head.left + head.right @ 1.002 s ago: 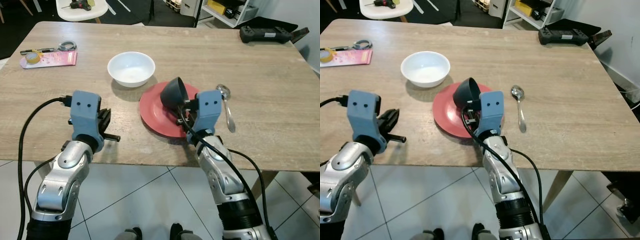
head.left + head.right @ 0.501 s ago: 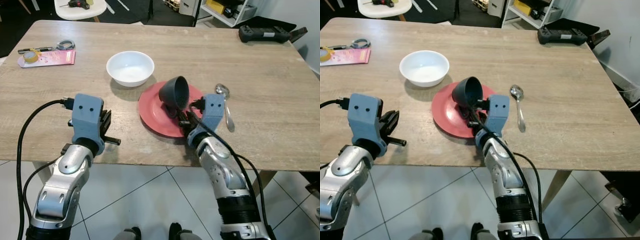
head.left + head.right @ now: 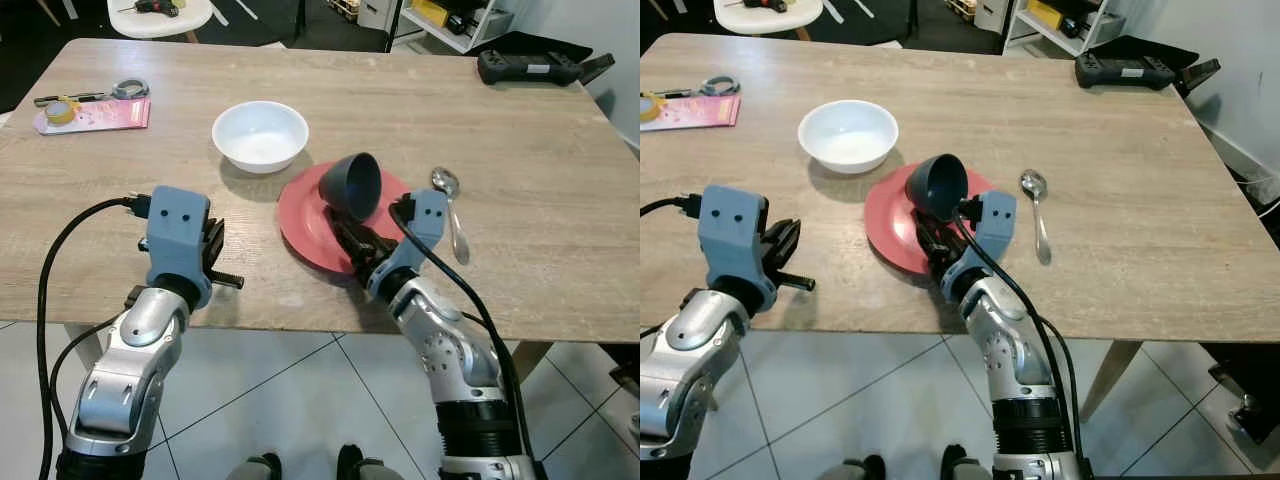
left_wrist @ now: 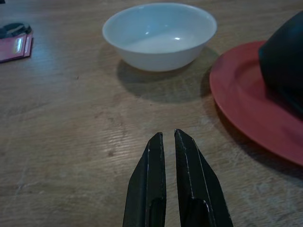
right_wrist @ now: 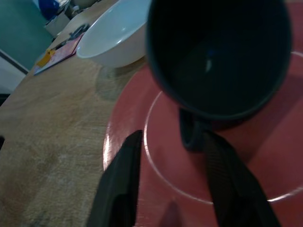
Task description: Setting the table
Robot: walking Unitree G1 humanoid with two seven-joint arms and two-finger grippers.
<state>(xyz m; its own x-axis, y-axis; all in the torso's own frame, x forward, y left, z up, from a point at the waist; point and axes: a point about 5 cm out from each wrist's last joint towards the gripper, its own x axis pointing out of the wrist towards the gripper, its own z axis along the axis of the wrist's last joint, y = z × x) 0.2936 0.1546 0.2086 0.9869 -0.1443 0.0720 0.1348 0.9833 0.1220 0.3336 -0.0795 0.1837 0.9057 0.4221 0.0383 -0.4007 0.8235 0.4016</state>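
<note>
A dark cup [image 3: 352,185] lies tipped on the red plate [image 3: 303,228], its mouth facing my right gripper [image 3: 350,238]. That gripper is low over the plate and open. In the right wrist view the cup's handle [image 5: 190,132] sits between the fingers [image 5: 124,176], close to one of them. A white bowl [image 3: 260,136] stands just behind the plate to the left. A metal spoon [image 3: 455,215] lies right of the plate. My left gripper [image 3: 230,277] hovers near the table's front edge, left of the plate, shut with nothing in it [image 4: 168,138].
A pink pad with tape and scissors [image 3: 95,110] lies at the table's far left. A black controller [image 3: 538,66] sits at the far right corner. The table's front edge [image 3: 300,318] runs just below both grippers, with tiled floor beneath.
My right wrist has sunk and rolled to the right, bringing its fingers lower over the plate. The cup has turned its mouth a little more towards me. The left arm has barely moved.
</note>
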